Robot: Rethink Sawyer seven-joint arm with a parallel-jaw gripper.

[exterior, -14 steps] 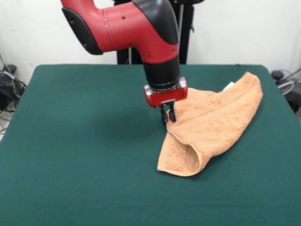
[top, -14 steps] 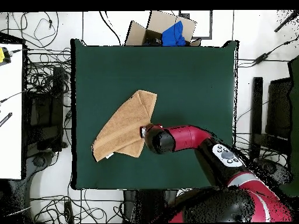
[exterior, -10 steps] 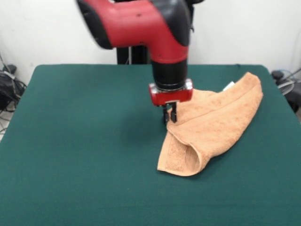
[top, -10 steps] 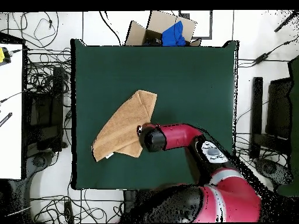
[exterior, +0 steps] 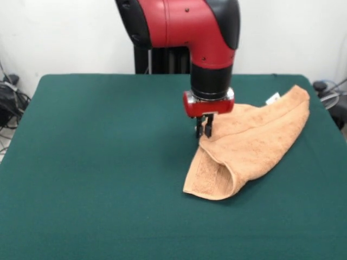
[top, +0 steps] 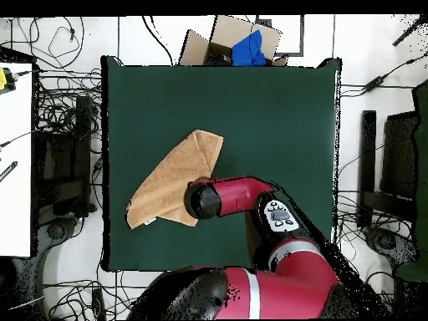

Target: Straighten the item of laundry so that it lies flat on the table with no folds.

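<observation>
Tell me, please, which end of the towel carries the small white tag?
The far end, by the table edge; the rolled end facing the camera shows none.

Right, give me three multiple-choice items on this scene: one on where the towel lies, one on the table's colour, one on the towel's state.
1. In the front view, the towel lies on the table's
A. left half
B. right half
C. near edge

2. The table cover is
A. dark green
B. grey
C. blue

3. The towel is
A. spread flat
B. rolled into a tube
C. folded over itself

Key: 1 B, it lies right of the gripper. 2 A, green cloth shows all round. 3 C, a doubled layer curls at its near end.
</observation>
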